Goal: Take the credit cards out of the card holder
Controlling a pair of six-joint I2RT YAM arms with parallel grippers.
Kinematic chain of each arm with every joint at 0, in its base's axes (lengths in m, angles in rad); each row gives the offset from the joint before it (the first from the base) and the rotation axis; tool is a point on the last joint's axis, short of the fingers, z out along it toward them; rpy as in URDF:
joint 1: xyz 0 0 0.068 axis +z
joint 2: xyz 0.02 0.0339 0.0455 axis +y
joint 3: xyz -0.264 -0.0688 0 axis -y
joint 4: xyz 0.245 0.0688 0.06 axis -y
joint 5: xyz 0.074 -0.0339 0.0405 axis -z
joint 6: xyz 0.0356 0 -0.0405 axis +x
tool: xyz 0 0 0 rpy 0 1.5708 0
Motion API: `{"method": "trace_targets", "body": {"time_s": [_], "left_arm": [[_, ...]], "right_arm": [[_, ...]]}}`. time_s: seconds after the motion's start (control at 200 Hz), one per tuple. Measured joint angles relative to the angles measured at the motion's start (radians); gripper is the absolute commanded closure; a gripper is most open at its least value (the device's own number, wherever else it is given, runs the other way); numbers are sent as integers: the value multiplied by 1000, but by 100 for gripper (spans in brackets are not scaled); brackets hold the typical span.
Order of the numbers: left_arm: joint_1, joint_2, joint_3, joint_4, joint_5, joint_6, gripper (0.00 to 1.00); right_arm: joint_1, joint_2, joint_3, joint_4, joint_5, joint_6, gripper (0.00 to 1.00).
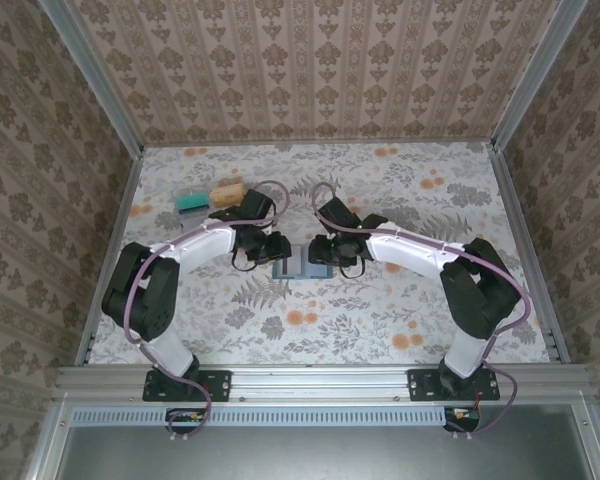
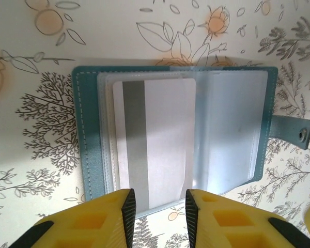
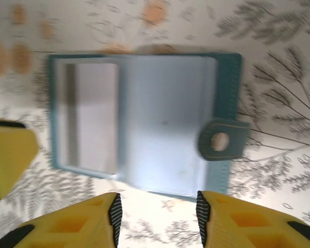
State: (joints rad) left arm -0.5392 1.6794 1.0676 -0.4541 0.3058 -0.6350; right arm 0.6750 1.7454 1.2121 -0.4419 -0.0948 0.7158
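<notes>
The teal-blue card holder lies open and flat on the floral table between my two grippers. In the left wrist view a grey card with a darker stripe sits in the slot of the card holder, its snap strap sticking out to the side. My left gripper hovers open at the holder's near edge, in line with that card, nothing between its fingers. From the opposite side my right gripper stands open just short of the card holder. A teal-green block and a tan block lie at the back left.
Patterned walls with metal frame posts close in the table on three sides. The arms' bases stand on a rail at the near edge. One yellow finger of the left gripper shows at the left of the right wrist view.
</notes>
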Motion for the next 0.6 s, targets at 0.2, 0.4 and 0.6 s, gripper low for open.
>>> {"method": "trace_targets", "body": {"time_s": [0.2,0.4,0.6], "left_arm": [[15,-1,-42,16,-3,-35,81],[23,30,-45,40,-13,-43,87],[32,74,-45,61,-10,-39,90]], "right_arm": [[-3,82,110,32,-129,-10,61],[-19,236,191,31,-201,-10,67],[-46,283,195,14,-226,-10,70]]}}
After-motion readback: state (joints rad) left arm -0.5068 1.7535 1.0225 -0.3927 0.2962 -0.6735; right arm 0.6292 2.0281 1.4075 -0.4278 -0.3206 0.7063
